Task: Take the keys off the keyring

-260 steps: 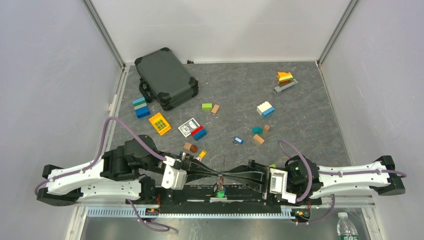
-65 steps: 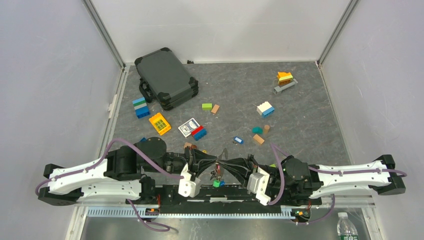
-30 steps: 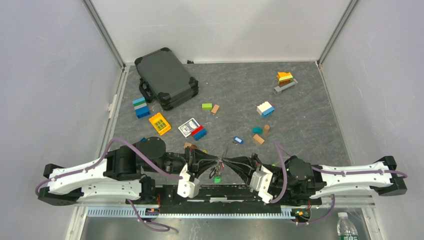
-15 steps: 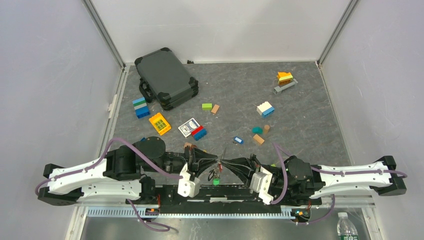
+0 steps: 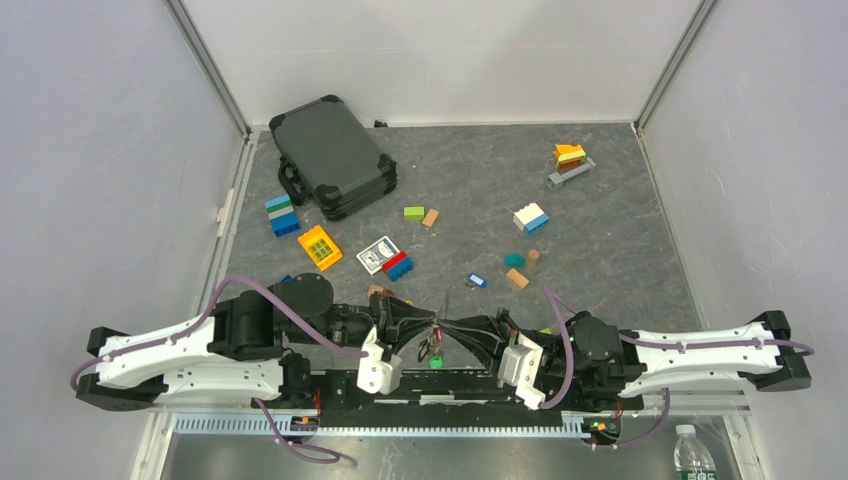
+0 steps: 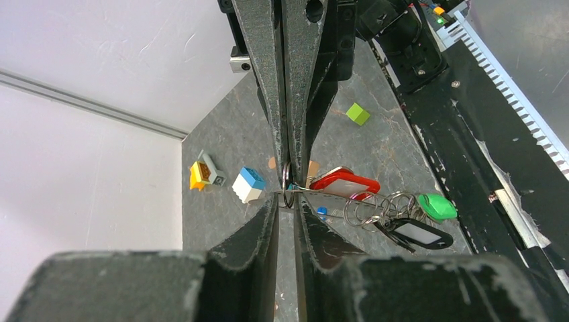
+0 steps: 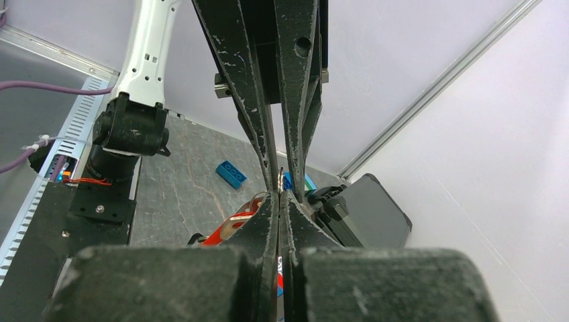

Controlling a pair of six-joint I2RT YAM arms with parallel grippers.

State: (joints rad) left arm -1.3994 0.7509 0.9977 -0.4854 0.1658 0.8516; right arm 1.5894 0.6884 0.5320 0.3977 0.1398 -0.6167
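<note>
Both grippers meet tip to tip above the table's near edge. My left gripper (image 5: 432,323) (image 6: 288,196) pinches the thin grey keyring (image 6: 314,191), with only a narrow gap between its fingers. From the opposite side my right gripper (image 5: 447,325) (image 7: 279,193) is shut on the same keyring (image 7: 280,178). Off the wire hang small split rings (image 6: 376,208) carrying keys with a red tag (image 6: 342,182), a green tag (image 6: 436,206) and a black tag (image 6: 412,233). In the top view this bundle (image 5: 432,345) dangles below the fingertips. A blue-headed key (image 5: 477,281) lies loose on the table.
A dark case (image 5: 330,155) stands at the back left. A card box (image 5: 378,253), a yellow plate (image 5: 320,247), a white-blue block (image 5: 531,218) and other coloured blocks lie scattered over the mat. A green cube (image 6: 357,113) lies near the right arm's base. The black rail (image 5: 440,385) runs under the grippers.
Over the last second the arms have hardly moved and the left jaws have narrowed slightly. Compared with the oldest frame, both wrists have rolled while staying tip to tip on the keyring.
</note>
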